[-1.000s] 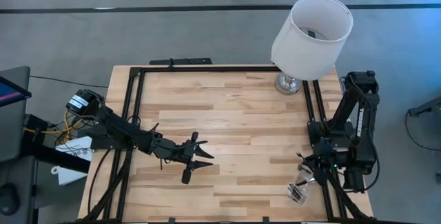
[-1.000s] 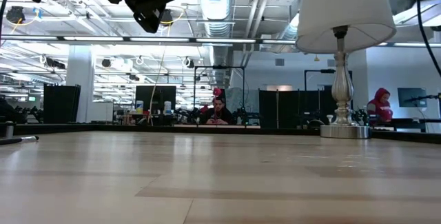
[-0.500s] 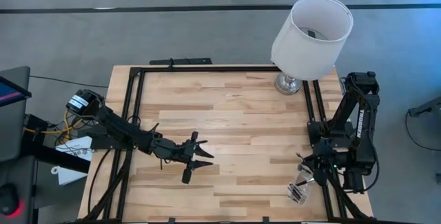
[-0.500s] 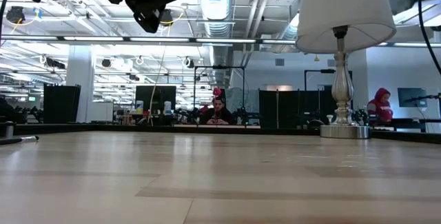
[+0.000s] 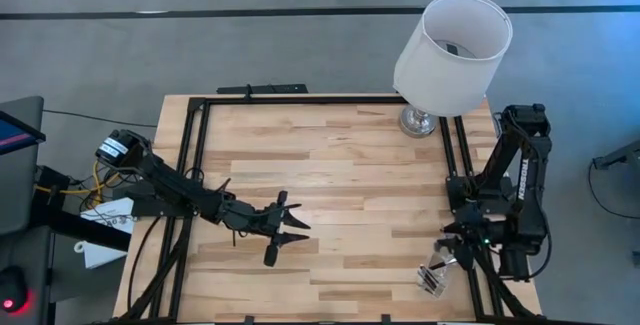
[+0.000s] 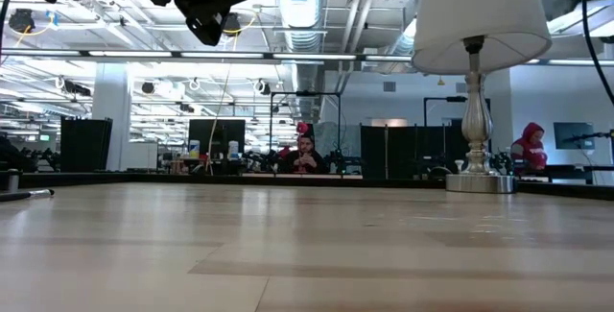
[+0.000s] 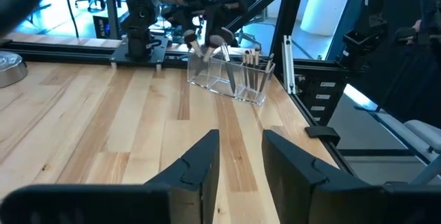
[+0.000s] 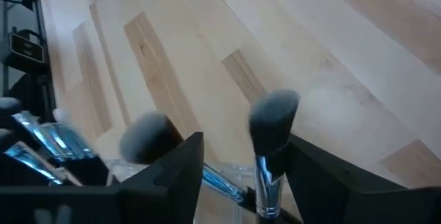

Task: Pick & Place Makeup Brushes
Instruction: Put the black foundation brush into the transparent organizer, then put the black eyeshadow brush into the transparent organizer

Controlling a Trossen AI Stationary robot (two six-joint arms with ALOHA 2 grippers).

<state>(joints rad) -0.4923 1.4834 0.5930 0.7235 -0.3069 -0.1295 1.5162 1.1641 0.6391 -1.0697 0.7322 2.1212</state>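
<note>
Brushes [image 7: 219, 48] stood in clear holder [image 5: 432, 277], surface's right near corner | judged light, stiff-handled, soft-headed; handle grasp advised | right gripper [image 8: 238, 162] spread around one | left gripper [image 5: 288, 224] spread mid-surface

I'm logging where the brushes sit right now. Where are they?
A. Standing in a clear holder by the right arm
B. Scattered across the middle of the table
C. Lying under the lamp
A: the makeup brushes stand upright in the clear holder beneath the right gripper.
</note>
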